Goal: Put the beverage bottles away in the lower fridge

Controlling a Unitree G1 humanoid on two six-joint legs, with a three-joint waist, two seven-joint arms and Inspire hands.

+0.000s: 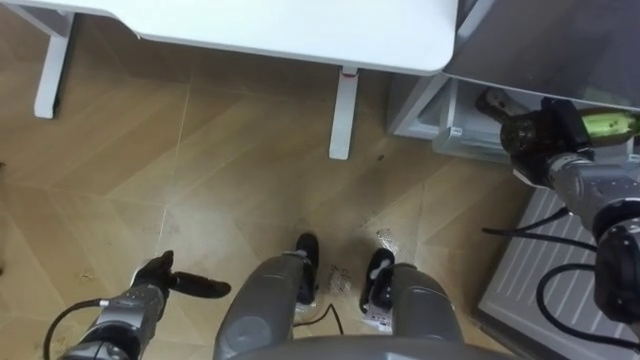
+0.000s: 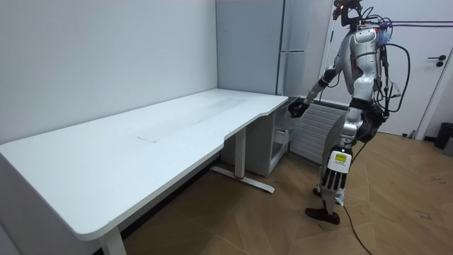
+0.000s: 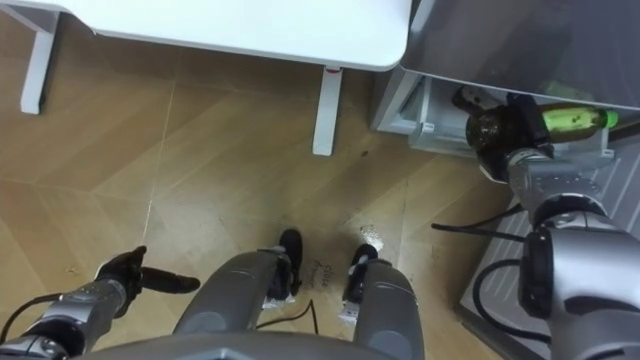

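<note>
One green bottle (image 1: 608,123) is seen, and it is held in the right hand (image 1: 530,140), whose dark fingers are curled tight round one end of it. The bottle is lying on its side and sticks out to the right of that hand. One grey fridge (image 1: 560,45) is found just above and behind the hand. Its pale lower part (image 1: 440,120) is open, just to the left of the hand. Whether the bottle is touching the fridge cannot be told. One white table (image 1: 300,30) is seen well off to the left of the right hand, and two of its white legs (image 1: 343,115) are counted on the wood floor (image 1: 200,170). The left hand (image 1: 180,283) is hung low, well apart from the bottle, with its fingers straight and nothing held in it. In the room view the robot is stood at the far end of the table, beside the fridge, with the right hand (image 2: 296,108) held out.
</note>
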